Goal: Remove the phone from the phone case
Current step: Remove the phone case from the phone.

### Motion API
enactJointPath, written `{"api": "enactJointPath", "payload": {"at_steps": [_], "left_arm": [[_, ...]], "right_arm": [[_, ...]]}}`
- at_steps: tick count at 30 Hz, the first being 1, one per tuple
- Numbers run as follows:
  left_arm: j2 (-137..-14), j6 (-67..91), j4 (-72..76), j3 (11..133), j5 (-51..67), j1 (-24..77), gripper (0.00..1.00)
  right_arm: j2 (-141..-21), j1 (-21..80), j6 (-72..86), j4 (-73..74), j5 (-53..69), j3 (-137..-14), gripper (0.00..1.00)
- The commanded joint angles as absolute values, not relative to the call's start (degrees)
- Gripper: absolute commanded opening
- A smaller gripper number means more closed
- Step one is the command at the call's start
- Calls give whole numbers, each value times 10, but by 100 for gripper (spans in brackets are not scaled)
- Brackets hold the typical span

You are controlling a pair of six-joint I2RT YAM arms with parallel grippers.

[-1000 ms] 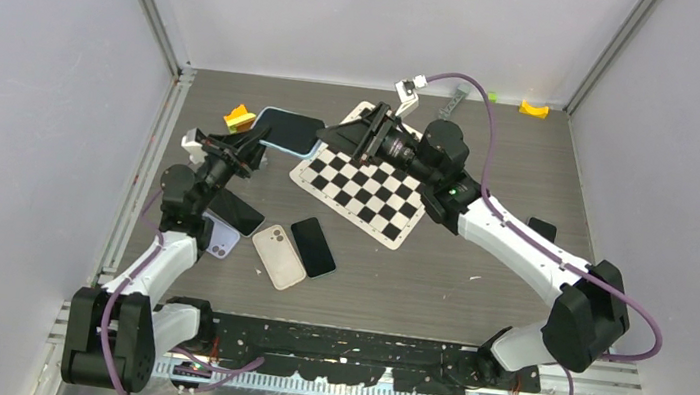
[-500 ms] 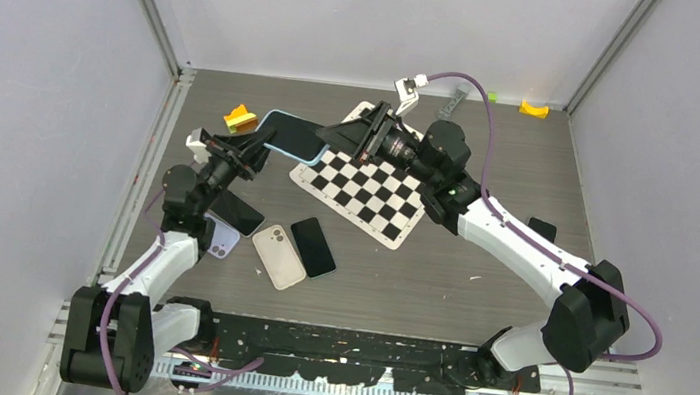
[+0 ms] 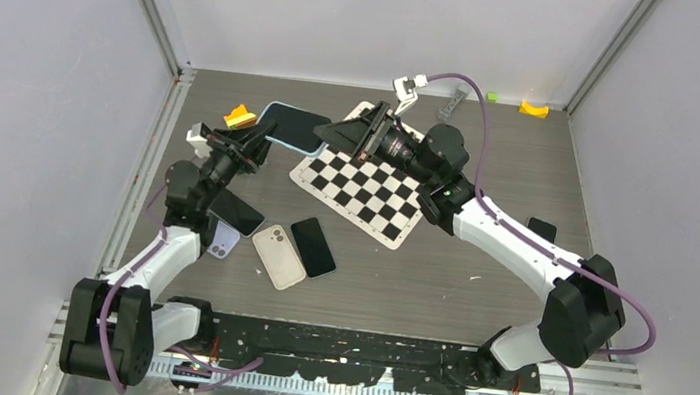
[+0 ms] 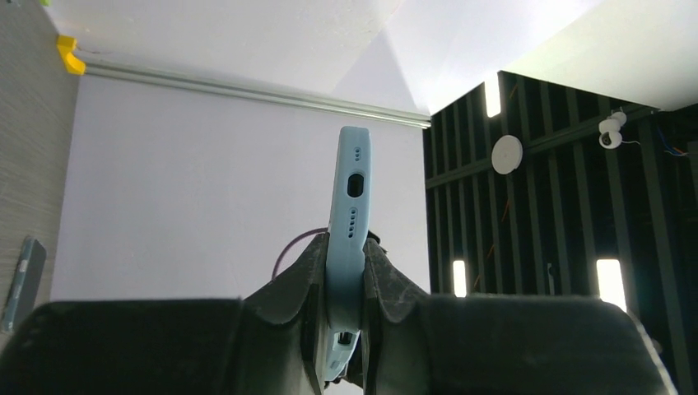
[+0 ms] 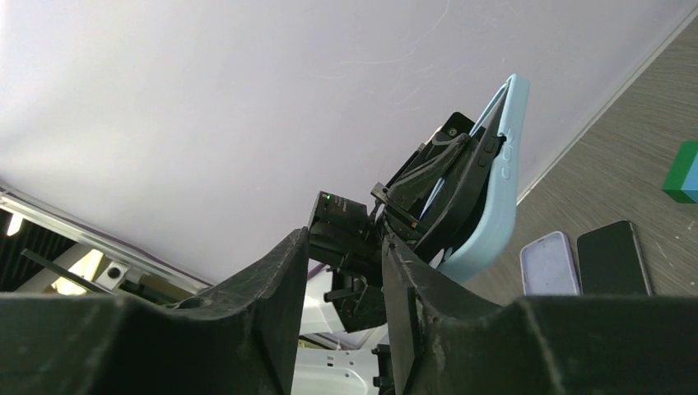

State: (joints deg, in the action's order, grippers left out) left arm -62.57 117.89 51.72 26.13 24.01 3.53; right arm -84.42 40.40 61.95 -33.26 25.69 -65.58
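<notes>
left pincer (image 4: pixel 344 257) clenched on phone case (image 4: pixel 349 185), bracing it aloft | right pincer (image 5: pixel 344 239) parted, empty (case just beside it), probably to pry

Built alike on the left arm (image 3: pixel 156 254) and the right arm (image 3: pixel 512 240): glossy white shells for the long links, chunky black housings (image 3: pixel 581 315) at shoulder, elbow and wrist. Trailed by purple cables (image 3: pixel 462 75) looping outside the links, with a small white block (image 3: pixel 407 86) where one ends at the right wrist and a green pinpoint (image 3: pixel 446 191) lit on a black joint nearby. Tipped with matte black, wedge-shaped fingers (image 5: pixel 272 296), faintly grainy, thick at the root and narrower toward the end.
</notes>
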Motion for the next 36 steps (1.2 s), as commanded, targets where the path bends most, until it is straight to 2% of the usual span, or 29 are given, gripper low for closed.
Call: {"api": "enactJointPath", "payload": {"at_steps": [1, 3, 5, 21, 23, 27, 34, 36], "left_arm": [[-615, 1322, 633, 300, 220, 41, 0], [-616, 1326, 634, 298, 218, 41, 0], [-617, 1327, 636, 298, 216, 41, 0], [-624, 1335, 641, 292, 209, 41, 0], [-625, 1335, 642, 295, 211, 40, 0], [-628, 1326, 642, 306, 220, 42, 0], [-643, 1260, 631, 373, 293, 42, 0], [-646, 1233, 628, 392, 309, 41, 0]], "right_arm": [[-856, 406, 636, -397, 269, -643, 40], [-856, 405, 642, -412, 270, -639, 28], [-857, 404, 646, -422, 271, -637, 24], [-866, 380, 684, -496, 262, -614, 22], [-869, 379, 683, -484, 265, -621, 24], [-878, 380, 678, -437, 269, -642, 34], [-895, 380, 632, -243, 250, -702, 58], [-900, 380, 618, -175, 238, -722, 61]]}}
